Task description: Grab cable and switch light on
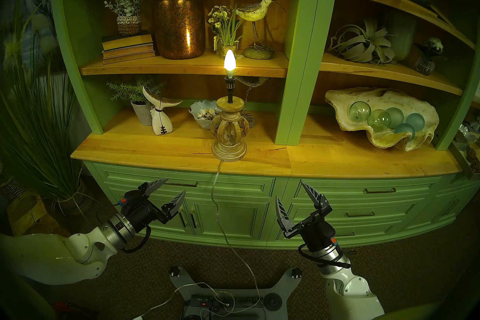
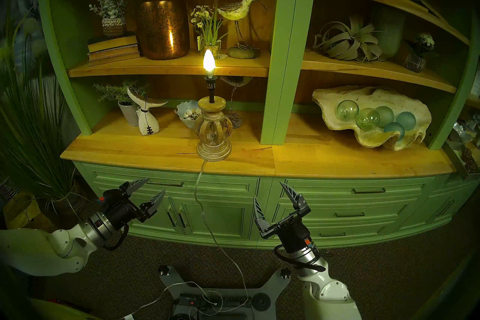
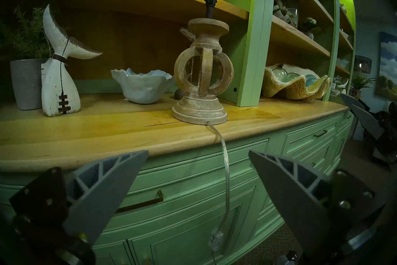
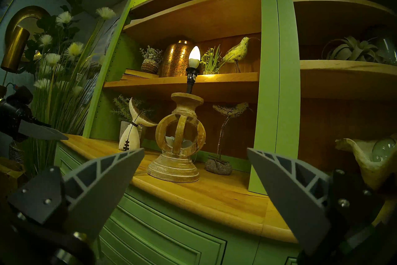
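Observation:
The light (image 1: 230,62) is glowing: a candle-shaped bulb on a black stem above a turned wooden base (image 1: 229,130) on the counter's front edge. Its clear cable (image 1: 215,192) hangs from the base down the cabinet front, with the inline switch (image 1: 217,214) partway down, then trails across the floor. My left gripper (image 1: 175,186) is open and empty, left of the cable and a little above the switch. My right gripper (image 1: 290,190) is open and empty, to the cable's right. In the left wrist view the cable (image 3: 225,161) and the switch (image 3: 216,238) hang between the fingers, untouched.
A white whale-tail figure (image 1: 159,114) and a bowl of shells (image 1: 204,114) stand left of the lamp. A big clam shell (image 1: 381,117) with glass balls lies to the right. A black power strip (image 1: 226,301) sits on my base. Tall grass (image 1: 39,135) stands far left.

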`<state>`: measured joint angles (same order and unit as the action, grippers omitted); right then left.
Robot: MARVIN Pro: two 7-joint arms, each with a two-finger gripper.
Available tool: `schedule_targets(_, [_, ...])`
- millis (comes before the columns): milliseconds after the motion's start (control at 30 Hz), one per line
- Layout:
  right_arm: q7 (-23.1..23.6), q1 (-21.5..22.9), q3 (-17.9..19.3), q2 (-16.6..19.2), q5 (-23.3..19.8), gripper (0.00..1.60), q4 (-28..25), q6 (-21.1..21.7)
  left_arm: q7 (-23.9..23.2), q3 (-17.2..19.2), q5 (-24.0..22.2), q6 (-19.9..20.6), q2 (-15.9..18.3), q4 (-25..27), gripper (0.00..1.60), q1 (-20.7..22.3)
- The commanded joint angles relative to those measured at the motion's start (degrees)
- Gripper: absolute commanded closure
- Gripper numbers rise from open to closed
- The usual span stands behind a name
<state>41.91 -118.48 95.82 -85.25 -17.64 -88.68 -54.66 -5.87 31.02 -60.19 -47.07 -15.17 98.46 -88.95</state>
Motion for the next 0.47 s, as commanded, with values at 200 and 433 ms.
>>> schedule_targets(200, [3.83, 0.11, 1.01, -0.83, -2.7, 0.0, -2.26, -0.34, -3.28, 1.12, -0.7, -1.86, -0.33, 0.09, 0.0, 1.28])
schedule_targets(433, [5.94, 0.33, 1.9, -1.78, -3.63, 0.0, -2.06, -0.34, -3.9, 1.18, -1.16, -1.91, -0.38, -0.04, 0.0, 1.28])
